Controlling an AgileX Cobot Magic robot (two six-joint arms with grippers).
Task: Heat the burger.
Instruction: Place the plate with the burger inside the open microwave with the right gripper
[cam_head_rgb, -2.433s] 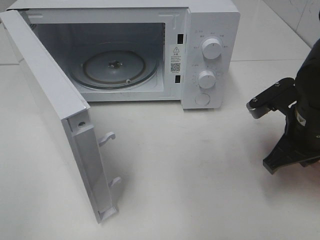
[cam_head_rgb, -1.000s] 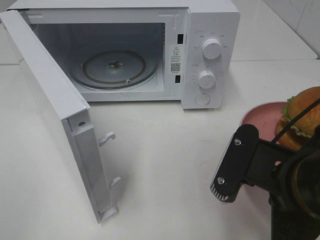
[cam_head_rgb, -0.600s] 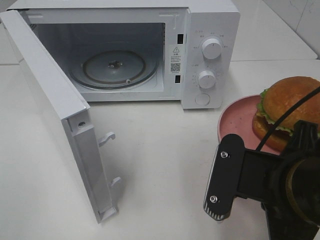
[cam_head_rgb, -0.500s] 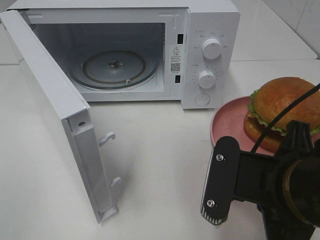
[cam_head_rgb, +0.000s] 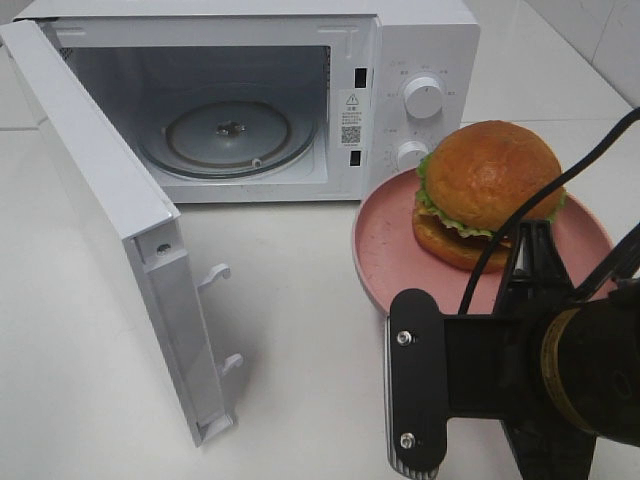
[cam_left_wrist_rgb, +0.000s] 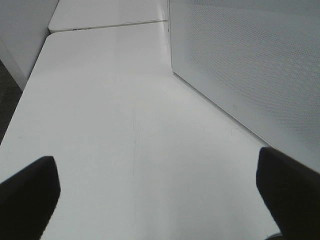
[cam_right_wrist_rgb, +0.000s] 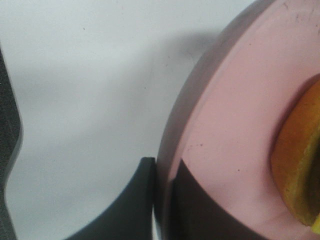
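The white worktop (cam_head_rgb: 300, 340) carries a white microwave (cam_head_rgb: 440, 40) at the back. Its door (cam_head_rgb: 90, 190) is swung wide open towards the left side, and the glass turntable (cam_head_rgb: 228, 135) inside is bare.

In front of the control panel, to the right of the opening, a pink plate (cam_head_rgb: 385, 240) seems lifted clear of the worktop. It hides only a little of the lower dial. The burger (cam_head_rgb: 488, 180) sits on the plate, off-centre towards the far side, so it is not yet in the oven.

The right end effector (cam_right_wrist_rgb: 162, 172) is pressed together on the plate's near rim, one finger under it and one on top. The left end effector (cam_left_wrist_rgb: 157, 185) is spread wide over bare worktop beside the door's outer face and holds nothing.

The main risk, as I judge it, is that thin pinch on one edge. With the burger's weight beyond the grip, the plate could droop or twist and let the burger slide off. The plate also looks wide against the opening. If it goes in too far right or too low, its rim could knock the front frame and jolt the grip loose.
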